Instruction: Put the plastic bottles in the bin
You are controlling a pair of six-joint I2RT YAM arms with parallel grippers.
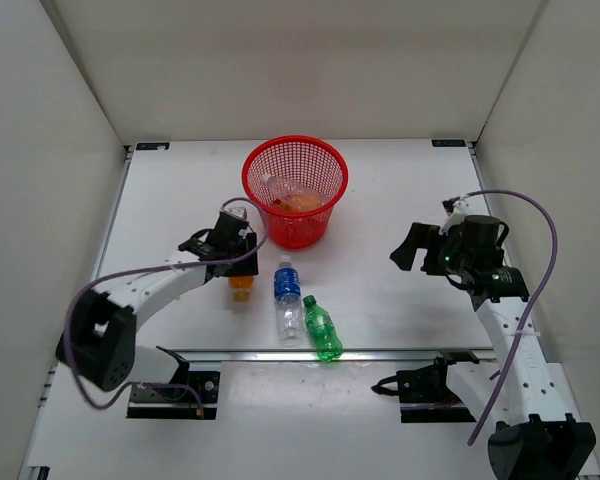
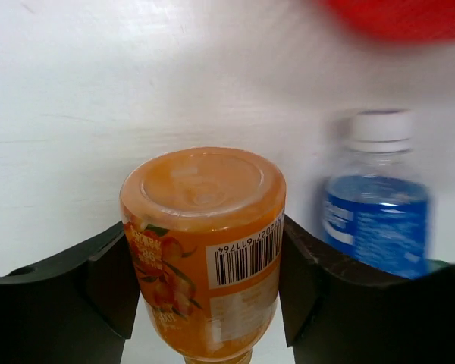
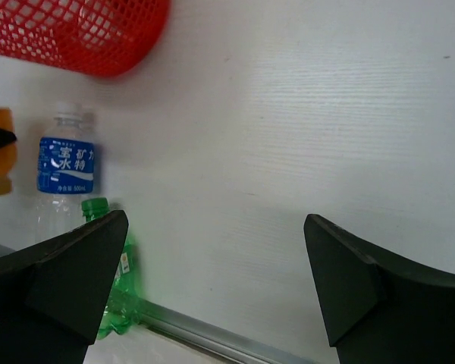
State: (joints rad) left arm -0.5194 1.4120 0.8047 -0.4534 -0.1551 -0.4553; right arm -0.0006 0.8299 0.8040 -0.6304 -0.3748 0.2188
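From above, the left gripper [image 1: 241, 268] sits near the red bin [image 1: 295, 225]; a blue-label bottle [image 1: 286, 285] and a green bottle [image 1: 324, 330] lie beside the gripper on the bench [image 1: 400, 180]. Left wrist — its fingers [image 2: 106, 280] clamp an orange bottle [image 2: 205, 220]. Right wrist — the right gripper [image 3: 216, 220] stands wide open above the bench.

The mesh bin [image 1: 305, 230] stands behind, bottles [image 1: 292, 195] inside it; before it lie the juice bottle [image 1: 241, 287], the water bottle [image 1: 287, 298] to its right, and a third bottle [image 1: 323, 330] rightmost.

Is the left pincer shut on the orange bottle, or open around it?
The left pincer is shut on the orange bottle: in its wrist view both fingers press the bottle's sides, with no gap.
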